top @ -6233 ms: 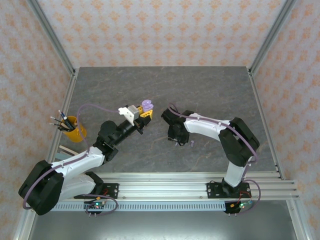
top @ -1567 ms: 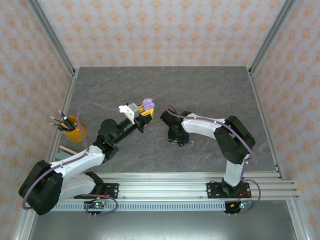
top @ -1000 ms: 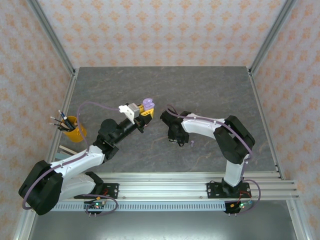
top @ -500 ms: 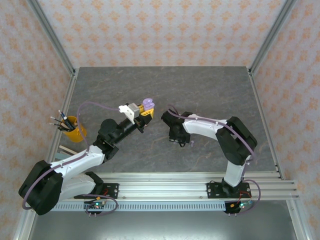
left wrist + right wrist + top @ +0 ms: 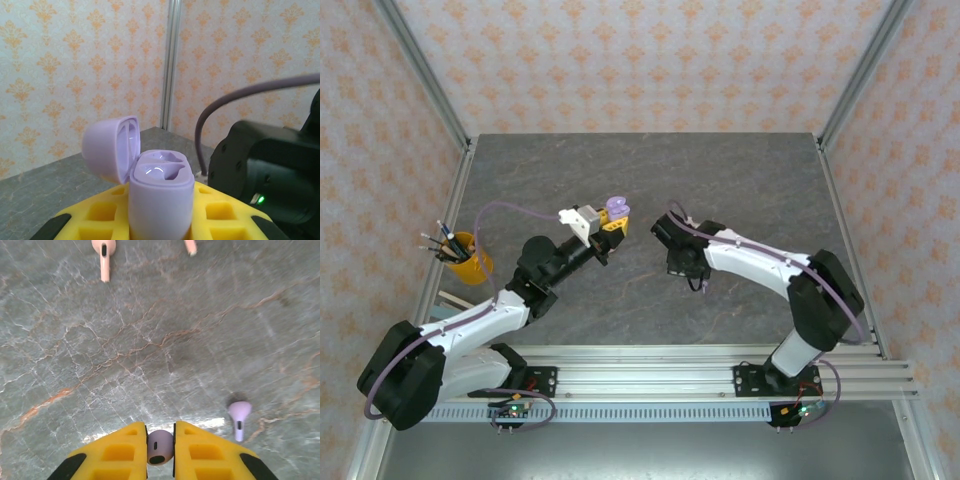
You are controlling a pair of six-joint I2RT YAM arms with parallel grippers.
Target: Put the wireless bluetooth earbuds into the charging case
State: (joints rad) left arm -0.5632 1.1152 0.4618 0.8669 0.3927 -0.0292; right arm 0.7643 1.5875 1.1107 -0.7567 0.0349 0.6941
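Note:
My left gripper [image 5: 611, 223] is shut on the lilac charging case [image 5: 615, 208] and holds it upright above the table. In the left wrist view the case [image 5: 161, 195] stands between the yellow fingers [image 5: 102, 215], with its lid [image 5: 106, 146] hinged open to the left and both wells bare. My right gripper [image 5: 160, 434] is shut on a lilac earbud [image 5: 160, 450], just above the stone table. A second lilac earbud [image 5: 238, 416] lies to its right. Two pink earbuds [image 5: 104, 252] [image 5: 190, 246] lie farther ahead. In the top view the right gripper [image 5: 686, 266] hangs right of the case.
A yellow cup of pens [image 5: 468, 258] stands at the table's left edge. Aluminium posts [image 5: 420, 65] frame the patterned walls. The right arm's black wrist [image 5: 270, 180] sits close beside the case. A metal rail [image 5: 650, 365] runs along the near edge.
The right gripper's jaws have closed on the lilac earbud, and the arm has shifted a little to the right, its elbow swinging out. The left arm and the case have stayed still.

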